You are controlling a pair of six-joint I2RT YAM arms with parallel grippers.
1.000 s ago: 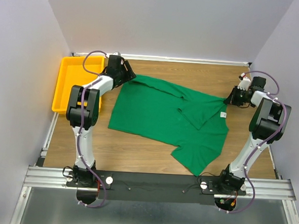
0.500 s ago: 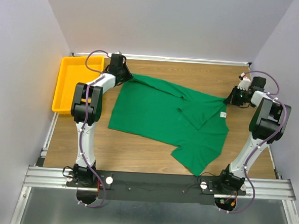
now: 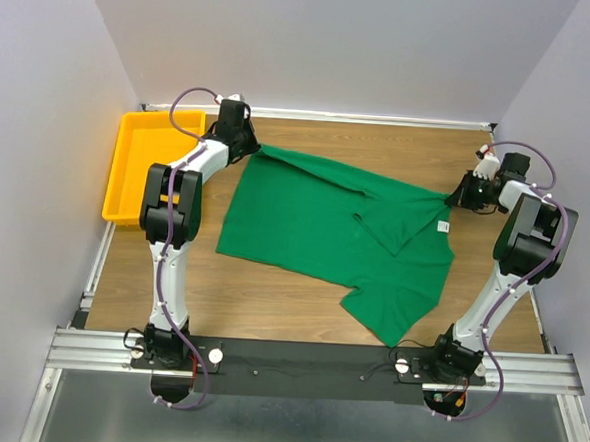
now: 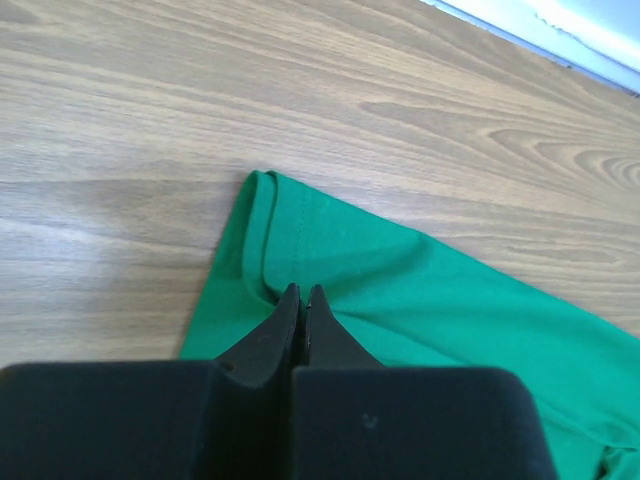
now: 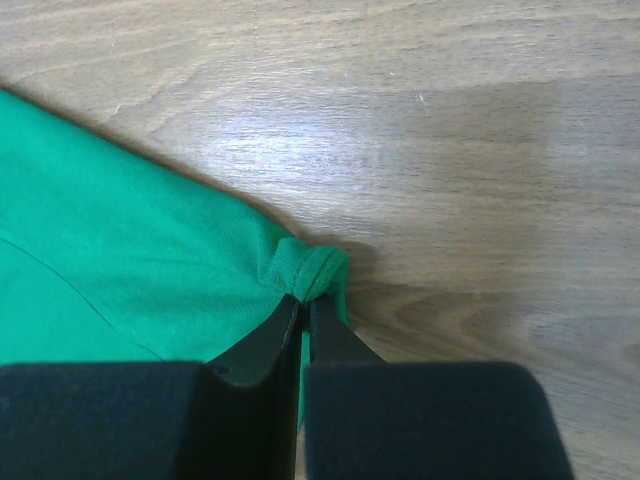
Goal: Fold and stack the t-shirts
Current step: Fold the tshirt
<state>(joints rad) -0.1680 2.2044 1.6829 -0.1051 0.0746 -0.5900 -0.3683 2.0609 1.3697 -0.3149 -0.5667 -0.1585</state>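
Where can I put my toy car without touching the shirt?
Bare table lies behind the t-shirt by the back wall, and before it by the black rail. The t-shirt fills the middle, the left claw and right claw pinching its far corners.

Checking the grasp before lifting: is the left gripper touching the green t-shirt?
Touching. The left wrist view shows the left gripper pinched shut on a fold of the green t-shirt near its corner.

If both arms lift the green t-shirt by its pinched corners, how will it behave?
Probably floppy: the green t-shirt lies creased with a fold across it, so it should sag between the left gripper and right gripper. Likely light: thin cloth. It bunches at the right pinch, so that small bite might slip.
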